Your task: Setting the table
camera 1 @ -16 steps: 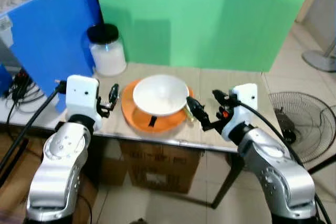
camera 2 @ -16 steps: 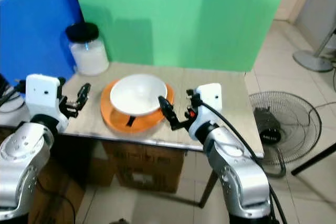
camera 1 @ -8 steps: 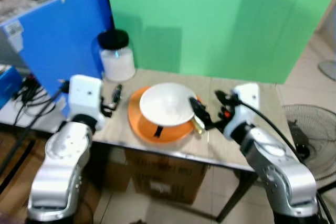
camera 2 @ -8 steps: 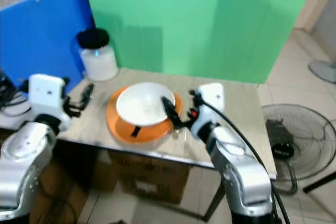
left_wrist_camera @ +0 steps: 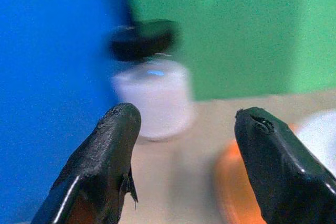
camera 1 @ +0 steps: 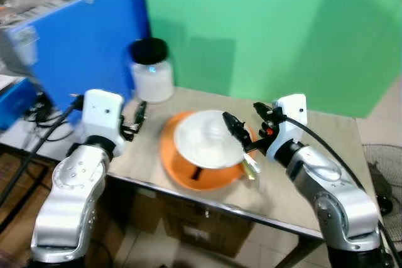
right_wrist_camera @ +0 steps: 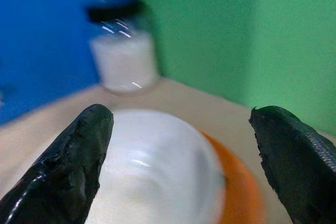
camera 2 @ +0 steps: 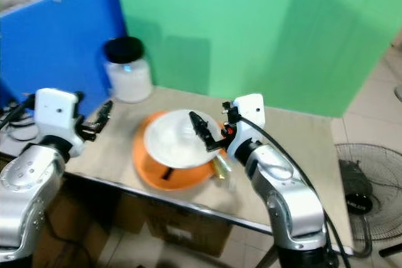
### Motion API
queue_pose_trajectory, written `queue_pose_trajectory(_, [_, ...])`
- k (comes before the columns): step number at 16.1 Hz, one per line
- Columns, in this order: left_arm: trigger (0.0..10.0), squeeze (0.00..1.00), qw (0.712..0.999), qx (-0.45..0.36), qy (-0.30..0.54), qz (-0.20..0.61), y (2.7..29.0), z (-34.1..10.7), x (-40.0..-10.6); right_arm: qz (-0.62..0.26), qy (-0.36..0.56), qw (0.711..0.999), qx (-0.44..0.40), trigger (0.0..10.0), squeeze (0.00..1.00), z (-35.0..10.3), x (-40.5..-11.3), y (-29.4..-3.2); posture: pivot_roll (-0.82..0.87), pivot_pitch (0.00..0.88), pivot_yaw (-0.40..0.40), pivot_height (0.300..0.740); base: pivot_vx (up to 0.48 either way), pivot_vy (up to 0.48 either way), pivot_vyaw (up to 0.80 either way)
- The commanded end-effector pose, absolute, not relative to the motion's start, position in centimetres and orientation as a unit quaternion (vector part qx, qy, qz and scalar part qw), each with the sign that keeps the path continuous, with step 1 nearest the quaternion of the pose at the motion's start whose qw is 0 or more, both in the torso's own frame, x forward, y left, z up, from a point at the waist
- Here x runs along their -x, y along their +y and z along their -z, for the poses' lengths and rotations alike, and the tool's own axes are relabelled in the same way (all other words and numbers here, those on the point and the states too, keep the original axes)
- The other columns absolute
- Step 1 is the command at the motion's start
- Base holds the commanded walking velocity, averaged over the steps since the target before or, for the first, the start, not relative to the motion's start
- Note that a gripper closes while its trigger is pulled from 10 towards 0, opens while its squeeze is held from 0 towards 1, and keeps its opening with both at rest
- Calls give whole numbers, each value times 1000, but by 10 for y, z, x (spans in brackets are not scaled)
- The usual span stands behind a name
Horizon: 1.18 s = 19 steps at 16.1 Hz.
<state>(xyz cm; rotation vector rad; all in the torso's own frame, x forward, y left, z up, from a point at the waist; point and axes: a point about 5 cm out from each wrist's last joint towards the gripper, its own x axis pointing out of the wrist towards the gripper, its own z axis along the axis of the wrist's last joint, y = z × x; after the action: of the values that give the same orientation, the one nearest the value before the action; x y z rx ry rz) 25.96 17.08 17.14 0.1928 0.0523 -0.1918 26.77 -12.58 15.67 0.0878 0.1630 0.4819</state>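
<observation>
Jar (left_wrist_camera: 149, 80): outline smeared by motion blur in both wrist views; contents unreadable. Orange plate (camera 1: 176, 171): middle covered by the white bowl (camera 1: 207, 144); cut off at the frame edge in the left wrist view. Small yellowish object (camera 1: 250, 167) beside the plate: too blurred to identify. Dark mark (camera 1: 196, 172) on plate rim: indistinct. Floor fan (camera 2: 362, 202): cropped by picture edge. Table (camera 1: 295, 199): near corner hidden behind right arm.

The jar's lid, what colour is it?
Black, on the frosted white jar; clearest in the right eye view.
</observation>
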Motion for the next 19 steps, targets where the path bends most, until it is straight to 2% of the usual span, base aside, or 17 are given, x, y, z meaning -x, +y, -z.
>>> queue_pose_trajectory(1, [10000, 0, 987, -107, 18, 122, 171, -177, -259, -221, 86, 971, -35, 10000, 0, -160, -274, -129, 130, 0, 19, 740, 0, 0, 0])
queue_pose_trajectory(2, [10000, 0, 983, -112, 18, 145, 171, -177, -258, -213, 97, 972, -30, 10000, 776, -160, -277, -131, 130, 0, 18, 740, 0, 0, 0])
queue_pose_trajectory(3, [10000, 0, 980, -114, 17, 159, 171, -178, -258, -208, 104, 972, -27, 10000, 776, -159, -280, -132, 129, 0, 19, 740, 0, 0, 0])
queue_pose_trajectory(4, [10000, 0, 972, -120, 20, 203, 169, -178, -256, -184, 141, 972, -30, 10000, 1000, -156, -284, -137, 128, 0, 18, 740, 0, 0, 0])
queue_pose_trajectory(7, [10000, 0, 946, -120, 26, 298, 158, -179, -249, -148, 212, 966, -26, 10000, 1000, -151, -289, -146, 122, 0, 21, 740, 0, 0, 0])
queue_pose_trajectory(8, [10000, 0, 928, -119, 37, 351, 153, -179, -244, -153, 244, 957, -35, 10000, 757, -150, -289, -144, 122, 0, 21, 740, 0, 0, 0])
queue_pose_trajectory(9, [10000, 0, 923, -119, 40, 363, 152, -179, -243, -156, 250, 955, -38, 10000, 757, -150, -289, -144, 122, 0, 21, 740, 0, 0, 0])
queue_pose_trajectory(10, [10000, 0, 915, -120, 50, 383, 150, -176, -241, -149, 280, 948, -30, 10000, 0, -148, -289, -142, 106, 0, 26, 740, 0, 0, 0])
queue_pose_trajectory(11, [10000, 0, 910, -120, 56, 393, 150, -175, -240, -144, 296, 944, -37, 10000, 0, -147, -290, -141, 99, 0, 22, 740, 0, 0, 0])
queue_pose_trajectory(12, [10000, 0, 904, -122, 61, 405, 149, -173, -239, -144, 312, 938, -52, 6902, 0, -149, -290, -138, 93, 0, 22, 740, 0, 0, 0])
queue_pose_trajectory(13, [10000, 0, 903, -122, 60, 408, 149, -173, -239, -144, 319, 935, -58, 549, 0, -151, -290, -138, 89, 0, 24, 740, 0, 0, 0])
queue_pose_trajectory(14, [10000, 0, 901, -121, 62, 412, 149, -173, -239, -146, 323, 933, -59, 549, 0, -154, -290, -139, 88, 0, 25, 740, 0, 0, 0])
queue_pose_trajectory(15, [10000, 0, 898, -121, 65, 417, 148, -172, -238, -150, 327, 931, -60, 0, 0, -156, -289, -140, 88, 0, 25, 740, 0, 0, 0])
queue_pose_trajectory(19, [10000, 0, 892, -130, 77, 425, 151, -171, -235, -176, 371, 908, -88, 0, 0, -156, -285, -139, 100, 0, 21, 740, 0, 0, 0])
